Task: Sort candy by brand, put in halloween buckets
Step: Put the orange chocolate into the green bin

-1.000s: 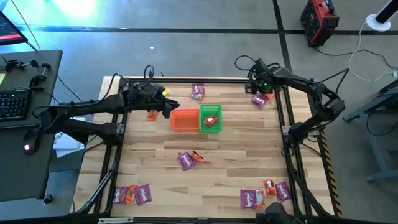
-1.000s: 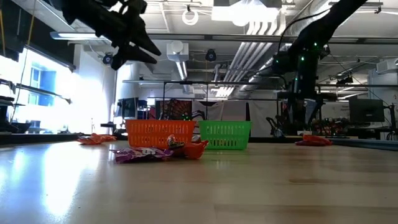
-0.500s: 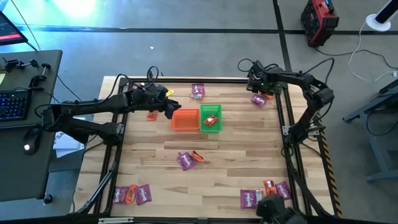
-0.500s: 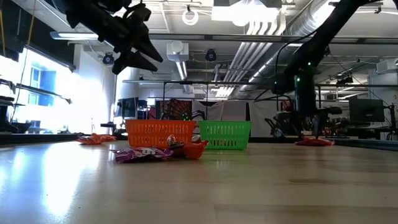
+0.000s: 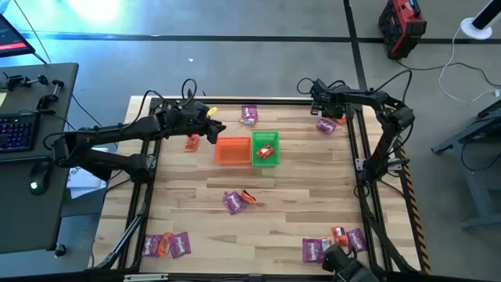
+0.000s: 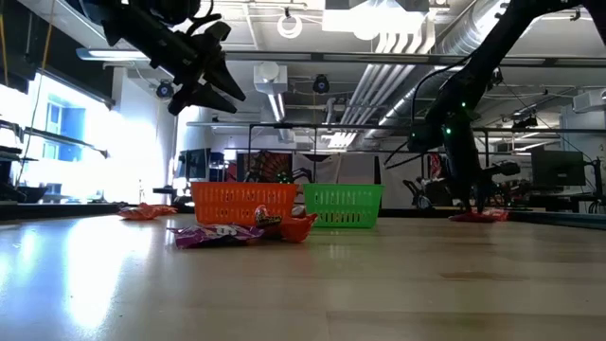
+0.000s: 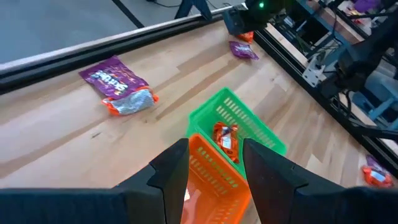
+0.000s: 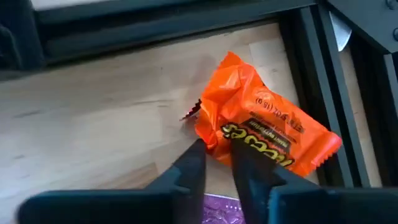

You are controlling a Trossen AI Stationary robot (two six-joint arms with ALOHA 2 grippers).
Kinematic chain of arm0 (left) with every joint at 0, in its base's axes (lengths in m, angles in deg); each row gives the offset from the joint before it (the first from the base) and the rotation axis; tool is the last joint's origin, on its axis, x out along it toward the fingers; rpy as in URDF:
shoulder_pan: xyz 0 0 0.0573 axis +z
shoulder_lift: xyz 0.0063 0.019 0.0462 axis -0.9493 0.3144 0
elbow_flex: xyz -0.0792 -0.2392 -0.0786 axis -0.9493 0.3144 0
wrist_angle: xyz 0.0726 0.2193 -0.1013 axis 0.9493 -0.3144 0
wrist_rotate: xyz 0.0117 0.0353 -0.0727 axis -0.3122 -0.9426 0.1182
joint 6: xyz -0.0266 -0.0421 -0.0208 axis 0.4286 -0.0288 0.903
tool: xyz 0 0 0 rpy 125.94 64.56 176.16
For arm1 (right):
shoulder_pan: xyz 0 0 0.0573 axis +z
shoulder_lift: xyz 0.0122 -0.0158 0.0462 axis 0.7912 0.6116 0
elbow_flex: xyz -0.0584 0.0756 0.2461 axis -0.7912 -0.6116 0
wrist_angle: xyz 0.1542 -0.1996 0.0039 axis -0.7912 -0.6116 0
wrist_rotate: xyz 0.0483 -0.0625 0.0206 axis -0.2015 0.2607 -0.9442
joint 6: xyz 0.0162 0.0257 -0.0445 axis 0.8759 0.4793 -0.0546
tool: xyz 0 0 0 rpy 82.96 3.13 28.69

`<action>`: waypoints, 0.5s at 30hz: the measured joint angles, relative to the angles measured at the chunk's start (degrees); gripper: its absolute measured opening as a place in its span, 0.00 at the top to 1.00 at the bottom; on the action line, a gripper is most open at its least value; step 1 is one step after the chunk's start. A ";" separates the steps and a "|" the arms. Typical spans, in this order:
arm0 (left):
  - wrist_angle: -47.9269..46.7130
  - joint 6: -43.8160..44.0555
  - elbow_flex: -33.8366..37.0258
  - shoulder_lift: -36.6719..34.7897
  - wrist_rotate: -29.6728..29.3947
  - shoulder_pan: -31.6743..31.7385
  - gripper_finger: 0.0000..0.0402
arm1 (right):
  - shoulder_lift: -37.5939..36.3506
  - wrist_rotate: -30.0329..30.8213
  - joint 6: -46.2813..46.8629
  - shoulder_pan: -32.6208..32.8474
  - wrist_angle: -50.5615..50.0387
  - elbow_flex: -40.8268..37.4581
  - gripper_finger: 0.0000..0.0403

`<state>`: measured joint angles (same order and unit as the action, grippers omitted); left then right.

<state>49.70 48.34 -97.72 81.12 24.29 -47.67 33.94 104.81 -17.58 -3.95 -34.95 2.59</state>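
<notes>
The orange bucket (image 5: 232,150) and the green bucket (image 5: 265,149) stand side by side at the table's far middle. The green one holds an orange-red packet (image 7: 225,137). My left gripper (image 7: 214,158) hangs open and empty above the orange bucket's left end (image 5: 213,130). My right gripper (image 8: 217,152) is down at the far right corner (image 5: 325,110), shut on an orange-red candy packet (image 8: 267,130). A purple packet (image 5: 326,125) lies just near of it. My right gripper pinches the crinkled end (image 8: 211,138) of the orange-red packet between its two fingers. The fingers come from above, slanting down. The rest of the packet lies flat on the table beside the black frame rail.
Loose packets lie by the far edge (image 5: 249,115), left of the orange bucket (image 5: 191,143), at the table's middle (image 5: 235,201), at the near left (image 5: 166,244) and near right (image 5: 317,249). A black frame rail (image 5: 352,149) runs along the table's right edge.
My right gripper has gone down toward the table at the far right corner, onto the orange-red packet, and its arm has folded in closer.
</notes>
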 joint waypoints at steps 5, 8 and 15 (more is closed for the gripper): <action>0.01 -1.10 0.00 -0.04 0.02 0.92 0.64 | 0.35 -0.65 -1.20 0.54 -1.45 0.00 0.99; 0.02 -2.66 0.00 -0.04 0.04 1.38 0.64 | -0.93 -0.94 -1.66 1.12 -3.39 0.00 0.99; 0.02 -6.53 0.00 -1.19 1.93 3.27 0.64 | -12.62 1.49 -5.94 6.86 -2.04 0.00 1.00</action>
<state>49.72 41.81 -97.72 79.93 26.22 -44.40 21.32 106.30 -23.52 2.91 -36.99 2.59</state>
